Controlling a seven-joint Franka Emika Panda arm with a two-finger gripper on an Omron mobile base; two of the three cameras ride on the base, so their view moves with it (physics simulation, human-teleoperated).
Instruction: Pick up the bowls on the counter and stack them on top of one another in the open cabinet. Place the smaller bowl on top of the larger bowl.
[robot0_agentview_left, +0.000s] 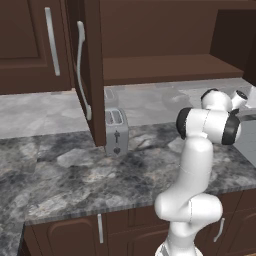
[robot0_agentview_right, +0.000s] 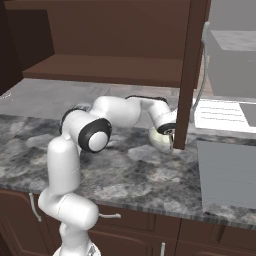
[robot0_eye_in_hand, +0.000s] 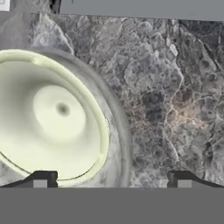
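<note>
A round bowl (robot0_eye_in_hand: 57, 118) with a pale yellow-green rim, a cream inside and a grey-white mottled outside fills the left of the hand view; it looks like the larger bowl. It stands on the dark marbled counter (robot0_eye_in_hand: 175, 100). In the right base view the bowl (robot0_agentview_right: 161, 139) sits just left of the open cabinet door (robot0_agentview_right: 192, 75), under the hand. My gripper (robot0_eye_in_hand: 111, 181) is open just above it: the left fingertip (robot0_eye_in_hand: 41, 179) is over the bowl's inside, the right fingertip over bare counter, so the jaws straddle the bowl's right wall. The smaller bowl is out of view.
The cabinet shelf (robot0_agentview_left: 170, 67) is bare, above the counter; its open door (robot0_agentview_left: 92, 75) hangs edge-on to the left. A silver toaster (robot0_agentview_left: 116, 131) stands by that door. A flat grey panel lies at the counter's right end.
</note>
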